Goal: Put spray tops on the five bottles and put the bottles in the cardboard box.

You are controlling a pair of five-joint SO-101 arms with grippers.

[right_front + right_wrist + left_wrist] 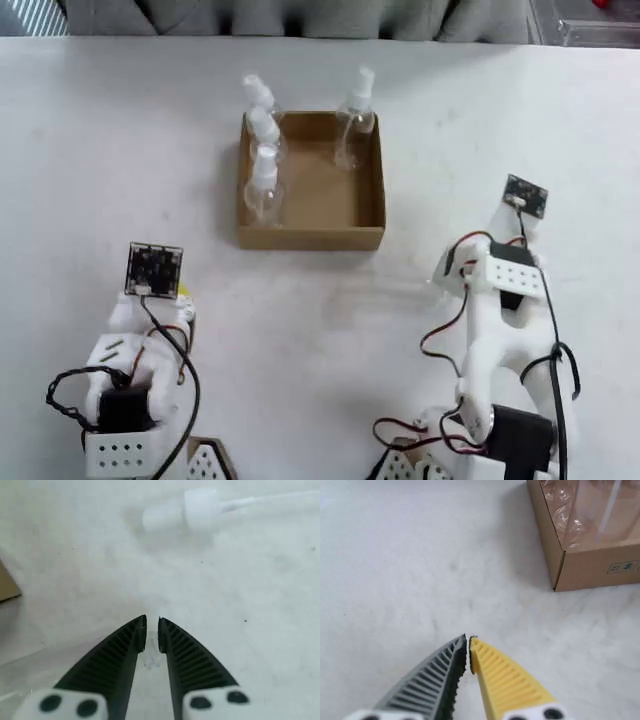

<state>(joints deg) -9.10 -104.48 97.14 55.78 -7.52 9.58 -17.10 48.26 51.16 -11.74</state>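
The cardboard box [312,238] is holding four bottles [263,190] wearing their spray tops, three along one side and one in a far corner, so the job is looking mostly done. The left gripper [469,640] is resting empty, fingers together. The right gripper [152,622], empty and nearly closed, is hovering near a clear bottle lying on the table [100,150], spray top on, the fifth bottle.
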